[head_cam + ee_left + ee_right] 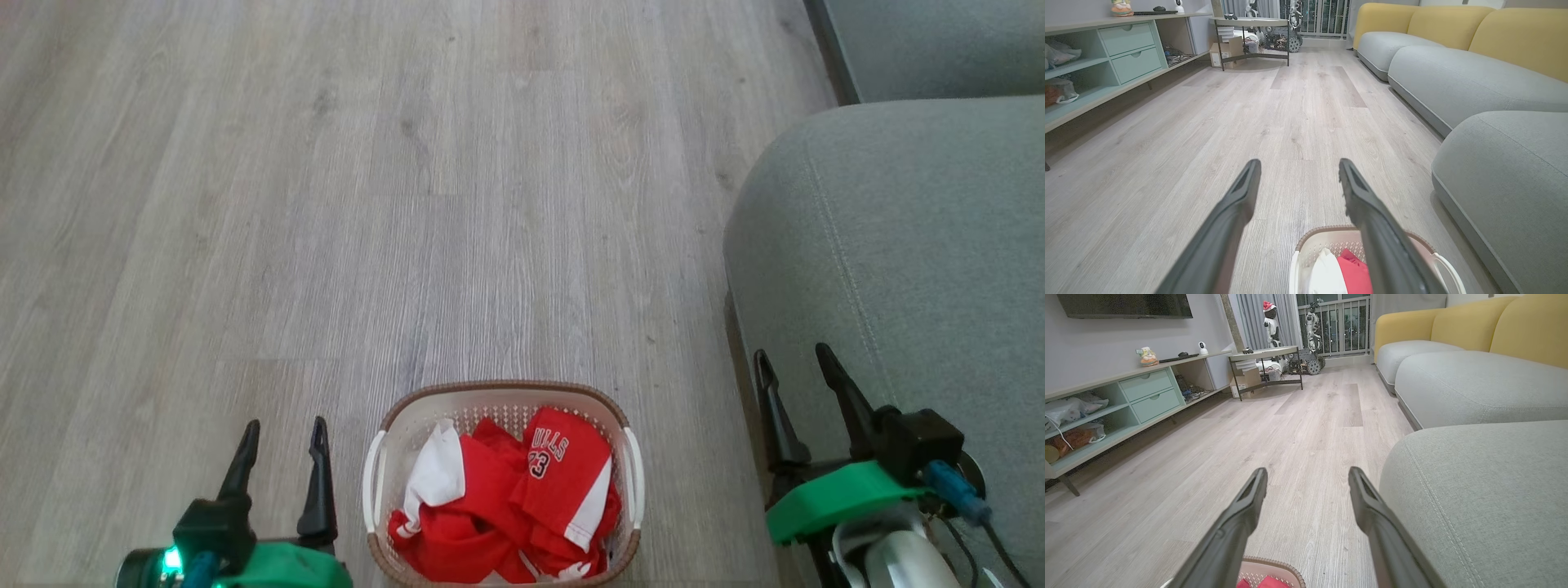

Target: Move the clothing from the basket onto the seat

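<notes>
Clothing (506, 506) lies heaped in the basket (506, 390), a loose red and white tangle with the piece printed 23 uppermost on the right. The basket stands on the wooden floor (408, 204), near the robot and between its 2 arms. The seat (898, 245) rises just to the right, with none of the clothing on the part I can see.

The left claw (285, 423) hovers just left of the basket, fingers spread wide and empty. The right claw (792, 353) hangs by the seat's left edge, equally wide and empty.

I'd judge this fabric light, limp and rather slippery. It will sag and trail when lifted, and 1 piece may drag another along. A raised fold atop the heap, such as the crest of the 23 piece, looks the best place to pinch, taken deep enough that the cloth cannot slide free.
</notes>
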Robot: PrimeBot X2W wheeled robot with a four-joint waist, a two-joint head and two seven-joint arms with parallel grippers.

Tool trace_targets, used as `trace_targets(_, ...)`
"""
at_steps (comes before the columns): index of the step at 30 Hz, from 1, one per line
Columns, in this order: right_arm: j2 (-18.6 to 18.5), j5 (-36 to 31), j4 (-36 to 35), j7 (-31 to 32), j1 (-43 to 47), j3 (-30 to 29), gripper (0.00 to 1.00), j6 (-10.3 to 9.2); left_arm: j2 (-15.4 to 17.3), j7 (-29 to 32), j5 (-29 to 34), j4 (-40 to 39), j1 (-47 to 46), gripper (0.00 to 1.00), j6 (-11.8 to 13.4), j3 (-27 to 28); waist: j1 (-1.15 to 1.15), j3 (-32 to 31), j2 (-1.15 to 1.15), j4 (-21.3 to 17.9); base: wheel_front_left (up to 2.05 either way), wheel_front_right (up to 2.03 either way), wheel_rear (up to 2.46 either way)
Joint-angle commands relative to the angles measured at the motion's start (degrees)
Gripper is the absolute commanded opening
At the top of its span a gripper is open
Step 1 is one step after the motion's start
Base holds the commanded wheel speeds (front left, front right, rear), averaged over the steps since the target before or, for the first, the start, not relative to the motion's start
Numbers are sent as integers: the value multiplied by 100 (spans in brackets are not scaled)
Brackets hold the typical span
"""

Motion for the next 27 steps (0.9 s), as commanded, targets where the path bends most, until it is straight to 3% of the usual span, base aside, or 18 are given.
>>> trace_targets(1,-56,-35,-198,-69,-243,107,100,-1,9,-73,-48,-162,-207,100,-2,141,0,70,0,15,0,0,0)
trace_targets(10,-56,-150,-381,-69,-452,-122,100,-1,8,-73,-120,66,-909,100,-170,-292,0,946,0,51,0,0,0)
trace_targets(20,-56,-374,-834,-69,-1232,-472,100,-1,8,-73,-175,1202,-2311,100,-310,-1249,0,2548,0,-20,0,0,0)
trace_targets(27,-56,-504,-1088,-69,-1826,-641,100,-1,8,-73,-924,2273,-3383,100,-335,-2150,0,3545,0,-117,0,0,0)
